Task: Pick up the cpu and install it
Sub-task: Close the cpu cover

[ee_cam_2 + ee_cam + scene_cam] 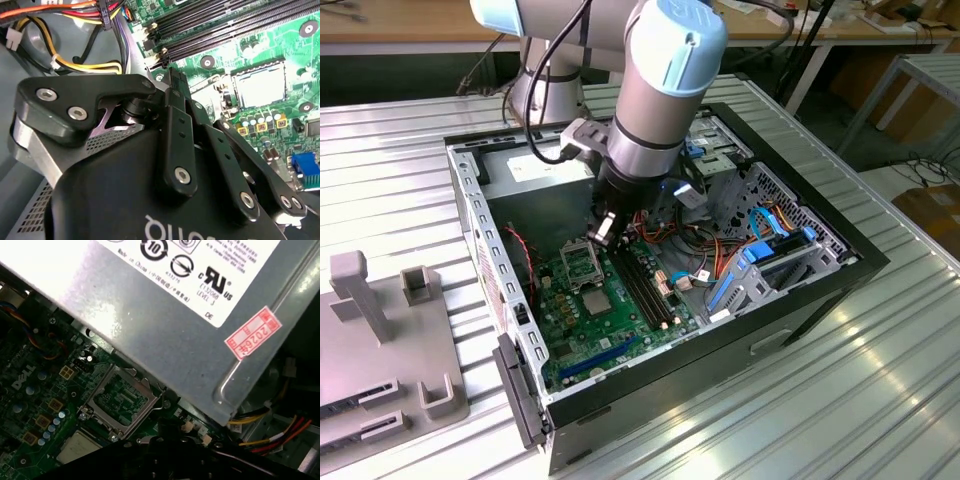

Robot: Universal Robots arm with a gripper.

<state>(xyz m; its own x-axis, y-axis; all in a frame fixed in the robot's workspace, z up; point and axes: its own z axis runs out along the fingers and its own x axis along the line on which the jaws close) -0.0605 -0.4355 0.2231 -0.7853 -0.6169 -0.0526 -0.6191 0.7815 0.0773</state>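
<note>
The risk, I think, is the open socket (578,262) frame — a descent slightly off target could bend it. The cpu (596,300) lies flat in the socket, just at the near side of that frame, not grasped. The gripper (603,228) hangs above, a little farther — wide or narrow, I cannot tell.

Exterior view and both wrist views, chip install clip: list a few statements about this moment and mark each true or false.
1. The chip lies in the socket beside the socket frame. True.
2. The gripper holds the chip. False: the chip lies in the socket, apart from the gripper.
3. The gripper is inside the open computer case. True.
4. The socket frame has the chip in it. False: it stands open beside the chip.
</note>
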